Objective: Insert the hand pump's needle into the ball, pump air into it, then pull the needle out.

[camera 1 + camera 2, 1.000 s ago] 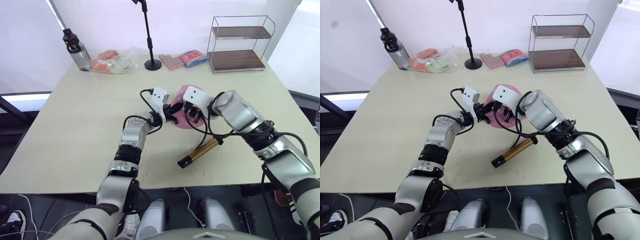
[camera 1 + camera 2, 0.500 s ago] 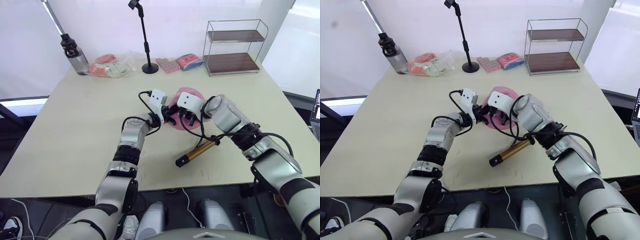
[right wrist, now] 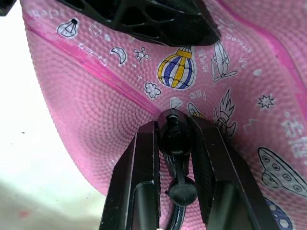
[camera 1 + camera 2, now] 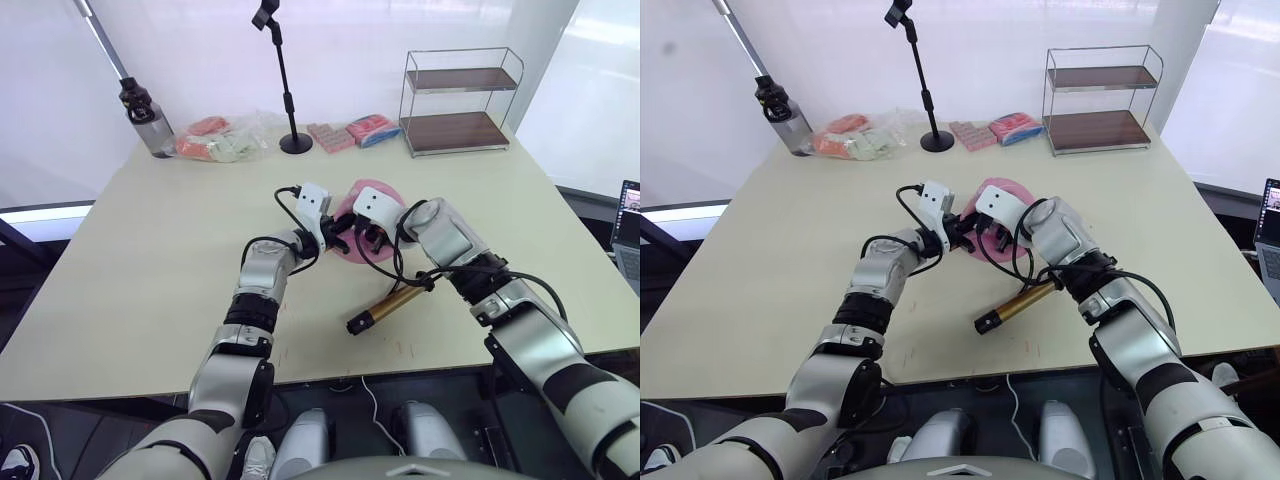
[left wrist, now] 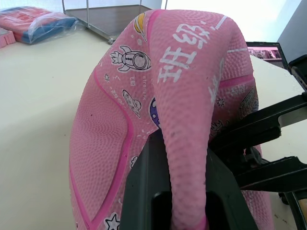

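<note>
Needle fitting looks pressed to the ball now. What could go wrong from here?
1. The ball is flat, pinched in a fold by the left gripper; it may buckle under the push.
2. The right gripper clamps the needle fitting; tilted, it could bend.
3. The hand pump lies loose; the hose may drag it.

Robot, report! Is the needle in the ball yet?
Left gripper pinching ball. Right gripper pressing needle against it. Depth unclear. Pump on table.

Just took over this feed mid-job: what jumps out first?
Mid-table, both claws meet on the flattened pink ball: the left claw pinches a fold of it, and the right claw presses the needle fitting against its skin. The gold pump lies loose on the table nearer the robot, its hose running up to the ball.
</note>
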Action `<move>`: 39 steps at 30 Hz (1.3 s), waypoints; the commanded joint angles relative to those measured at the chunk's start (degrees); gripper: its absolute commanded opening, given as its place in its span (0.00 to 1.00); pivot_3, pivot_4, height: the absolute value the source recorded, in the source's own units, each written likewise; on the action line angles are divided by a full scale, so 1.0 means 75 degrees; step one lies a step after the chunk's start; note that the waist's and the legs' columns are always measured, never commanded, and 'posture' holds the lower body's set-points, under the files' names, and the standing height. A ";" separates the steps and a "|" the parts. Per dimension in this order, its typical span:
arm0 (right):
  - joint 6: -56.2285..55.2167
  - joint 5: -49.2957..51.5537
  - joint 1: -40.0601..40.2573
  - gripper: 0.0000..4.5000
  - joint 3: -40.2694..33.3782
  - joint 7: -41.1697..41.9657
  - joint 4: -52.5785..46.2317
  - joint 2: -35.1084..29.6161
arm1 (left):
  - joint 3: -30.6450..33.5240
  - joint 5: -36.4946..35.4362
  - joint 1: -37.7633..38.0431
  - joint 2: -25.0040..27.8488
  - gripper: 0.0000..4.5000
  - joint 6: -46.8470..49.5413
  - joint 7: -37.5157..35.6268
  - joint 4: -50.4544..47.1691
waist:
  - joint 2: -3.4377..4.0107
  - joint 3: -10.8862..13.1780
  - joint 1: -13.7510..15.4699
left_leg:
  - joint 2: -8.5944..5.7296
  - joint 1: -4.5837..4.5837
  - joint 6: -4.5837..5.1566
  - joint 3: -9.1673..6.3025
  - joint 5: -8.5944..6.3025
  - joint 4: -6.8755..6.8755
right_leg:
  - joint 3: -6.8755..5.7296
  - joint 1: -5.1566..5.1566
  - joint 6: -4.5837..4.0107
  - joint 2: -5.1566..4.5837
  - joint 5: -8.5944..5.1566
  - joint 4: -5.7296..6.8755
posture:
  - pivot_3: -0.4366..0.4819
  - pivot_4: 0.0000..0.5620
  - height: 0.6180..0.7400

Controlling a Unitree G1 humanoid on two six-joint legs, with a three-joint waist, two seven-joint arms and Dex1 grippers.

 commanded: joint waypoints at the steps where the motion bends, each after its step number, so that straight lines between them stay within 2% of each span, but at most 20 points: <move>1: 0.0358 0.0041 0.0559 0.07 0.0031 0.0060 0.0391 -0.0171 | -0.0355 -0.0038 0.0126 -0.0154 0.00 0.0226 -0.0317 0.0055 | 0.0009 0.0006 0.0008 | 0.0001 -0.0002 0.0000 0.0000 0.0000 0.0000 | 0.0000 0.0000 0.0000 -0.0001 0.0000 -0.0001 | 0.48 0.27 1.00; 10: 0.1361 0.0290 0.1072 0.07 -0.0161 0.0456 -0.2575 -0.0895 | -0.0374 0.0033 0.0142 -0.0076 0.00 0.0154 -0.0323 0.0062 | 0.0088 0.0074 0.0109 | -0.0027 -0.0094 0.0021 -0.0005 0.0012 -0.0006 | -0.0006 -0.0045 0.0033 -0.0020 0.0018 -0.0060 | 0.48 0.27 1.00; 12: 0.1528 0.0390 0.1157 0.30 -0.0369 0.0294 -0.3017 -0.0893 | -0.0380 0.0070 0.0097 -0.0075 0.00 0.0096 -0.0346 0.0126 | 0.0088 0.0075 0.0129 | -0.0041 -0.0137 0.0019 -0.0006 0.0012 -0.0007 | -0.0006 -0.0081 0.0039 -0.0027 0.0015 -0.0067 | 0.48 0.27 1.00; 14: 0.1653 0.0440 0.1224 0.44 -0.0454 0.0220 -0.3316 -0.0956 | -0.0396 0.0098 0.0030 -0.0091 0.00 0.0052 -0.0368 0.0208 | 0.0094 0.0083 0.0182 | -0.0054 -0.0193 0.0019 -0.0016 0.0014 -0.0007 | -0.0009 -0.0128 0.0041 -0.0032 0.0016 -0.0071 | 0.48 0.27 1.00; 15: 0.1679 0.0451 0.1298 0.54 -0.0533 0.0151 -0.3503 -0.1012 | -0.0423 0.0117 -0.0013 -0.0104 0.00 0.0020 -0.0393 0.0260 | 0.0098 0.0097 0.0224 | -0.0057 -0.0196 0.0018 -0.0014 0.0013 -0.0007 | -0.0007 -0.0131 0.0040 -0.0037 0.0016 -0.0072 | 0.48 0.27 1.00; 16: 0.1652 0.0468 0.1372 0.68 -0.0598 0.0089 -0.3677 -0.1089 | -0.0446 0.0127 -0.0050 -0.0115 0.00 -0.0011 -0.0413 0.0312 | 0.0097 0.0104 0.0241 | -0.0059 -0.0200 0.0017 -0.0013 0.0012 -0.0007 | -0.0007 -0.0131 0.0040 -0.0039 0.0016 -0.0076 | 0.48 0.27 1.00; 18: 0.1475 0.0470 0.1501 0.83 -0.0670 -0.0002 -0.3951 -0.1260 | -0.0481 0.0121 -0.0098 -0.0126 0.00 -0.0057 -0.0433 0.0394 | 0.0096 0.0133 0.0274 | -0.0059 -0.0203 0.0017 -0.0015 0.0011 -0.0007 | -0.0011 -0.0132 0.0041 -0.0038 0.0015 -0.0079 | 0.48 0.27 1.00; 19: 0.1534 0.0509 0.1567 0.96 -0.0751 -0.0032 -0.4119 -0.1338 | -0.0503 0.0123 -0.0116 -0.0129 0.00 -0.0087 -0.0443 0.0432 | 0.0095 0.0144 0.0276 | -0.0059 -0.0205 0.0017 -0.0017 0.0011 -0.0007 | -0.0013 -0.0133 0.0052 -0.0039 0.0008 -0.0079 | 0.48 0.27 1.00; 20: 0.1605 0.0574 0.1622 0.99 -0.0814 -0.0020 -0.4290 -0.1423 | -0.0518 0.0124 -0.0131 -0.0135 0.00 -0.0112 -0.0446 0.0461 | 0.0094 0.0152 0.0279 | -0.0060 -0.0205 0.0017 -0.0016 0.0011 -0.0007 | -0.0015 -0.0133 0.0053 -0.0040 0.0008 -0.0079 | 0.48 0.27 1.00; 27: 0.1828 0.1582 0.2141 0.99 -0.1964 0.0058 -0.5879 -0.1897 | -0.0545 0.0100 -0.0193 -0.0172 0.00 -0.0211 -0.0476 0.0579 | 0.0087 0.0194 0.0325 | -0.0063 -0.0239 0.0018 -0.0015 0.0012 -0.0006 | -0.0025 -0.0162 0.0054 -0.0044 0.0008 -0.0080 | 0.48 0.27 1.00; 29: 0.1583 0.2147 0.2621 0.99 -0.2680 0.0227 -0.6384 -0.2002 | -0.0549 0.0109 -0.0216 -0.0174 0.00 -0.0242 -0.0503 0.0620 | 0.0086 0.0194 0.0367 | -0.0064 -0.0266 0.0017 -0.0012 0.0013 -0.0004 | -0.0039 -0.0177 0.0054 -0.0044 0.0008 -0.0081 | 0.48 0.27 1.00; 33: 0.0757 0.2775 0.3494 0.99 -0.3567 0.0226 -0.6844 -0.2060 | -0.0562 0.0138 -0.0286 -0.0174 0.00 -0.0318 -0.0554 0.0735 | 0.0081 0.0203 0.0458 | -0.0065 -0.0286 0.0017 -0.0010 0.0013 0.0001 | -0.0048 -0.0185 0.0054 -0.0044 0.0008 -0.0088 | 0.48 0.27 1.00; 36: -0.0680 0.3260 0.4381 0.99 -0.4357 0.0245 -0.6977 -0.1990 | -0.0602 0.0171 -0.0363 -0.0158 0.00 -0.0418 -0.0584 0.0847 | 0.0066 0.0212 0.0492 | -0.0063 -0.0292 0.0018 -0.0015 0.0013 0.0003 | -0.0060 -0.0189 0.0054 -0.0043 0.0007 -0.0087 | 0.48 0.27 1.00; 39: -0.1166 0.3797 0.5202 0.99 -0.4971 0.0509 -0.7052 -0.2217 | -0.0664 0.0235 -0.0426 -0.0116 0.00 -0.0509 -0.0651 0.0954 | 0.0063 0.0219 0.0471 | -0.0065 -0.0296 0.0018 0.0000 0.0013 0.0003 | -0.0047 -0.0189 0.0055 -0.0045 0.0007 -0.0091 | 0.48 0.27 1.00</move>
